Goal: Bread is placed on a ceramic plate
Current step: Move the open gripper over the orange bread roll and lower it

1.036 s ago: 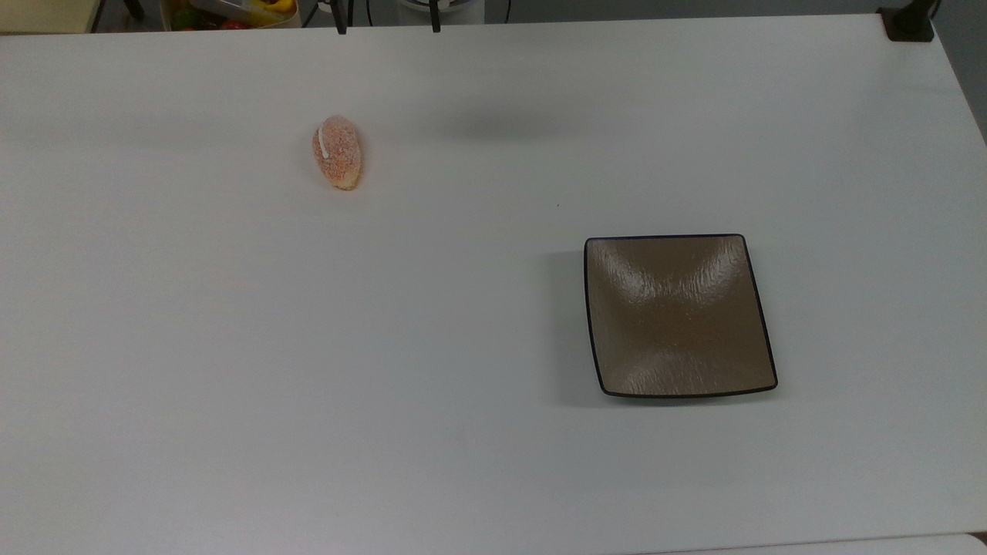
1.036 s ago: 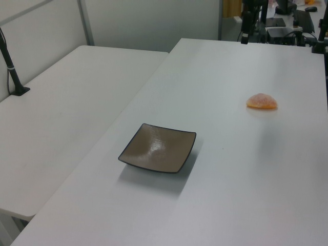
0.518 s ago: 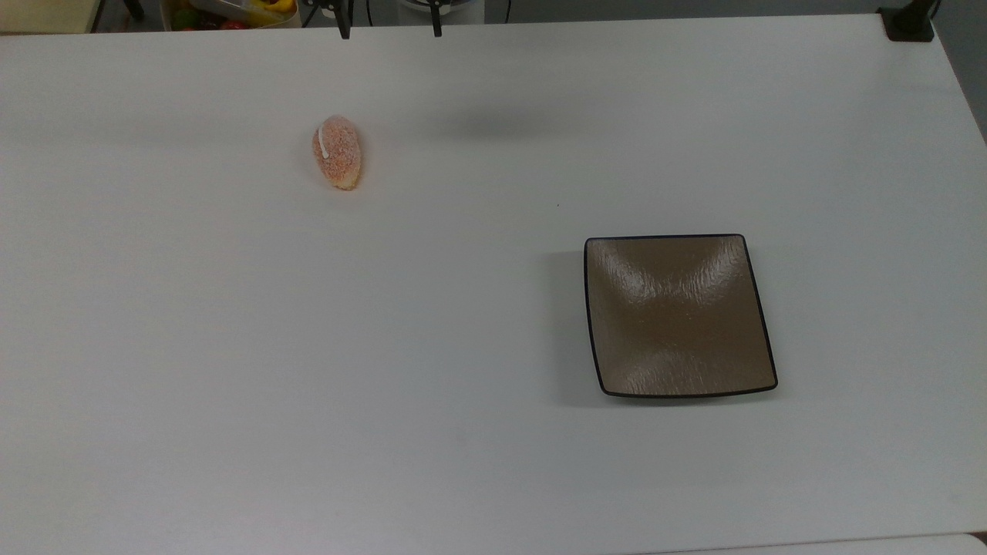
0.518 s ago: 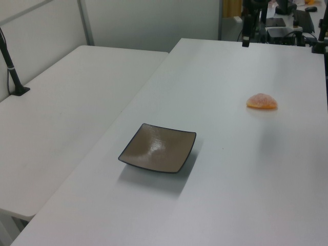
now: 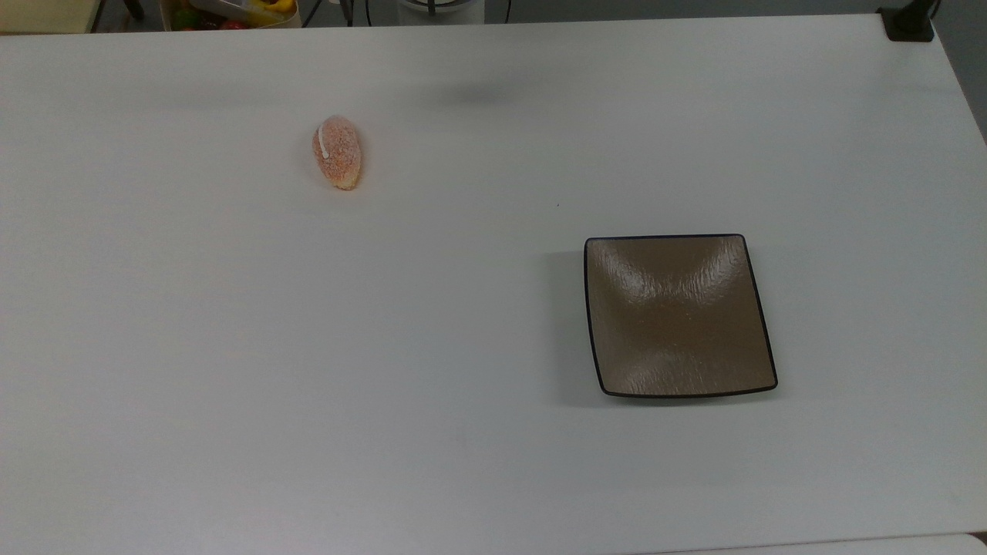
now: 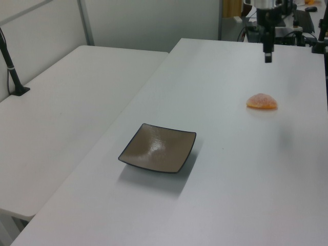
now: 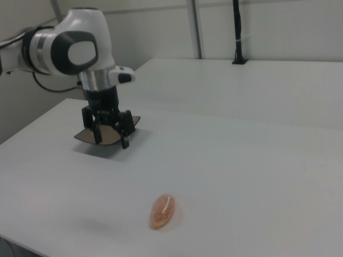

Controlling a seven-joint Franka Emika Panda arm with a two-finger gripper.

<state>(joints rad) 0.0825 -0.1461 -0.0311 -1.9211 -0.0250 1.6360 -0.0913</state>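
Since the bread (image 5: 338, 152) lies at ten o'clock from the plate (image 5: 678, 316), the wide-open, empty claw (image 7: 110, 138) hangs above the worktop (image 5: 308, 347), apparently for approach.

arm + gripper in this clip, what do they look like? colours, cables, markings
The Franka arm has glossy white rounded shells with dark grey joint bands and a silver wrist collar. A dark cable trails behind it. The two-finger gripper is black, with slim dark fingers on a black block. No markings are legible.
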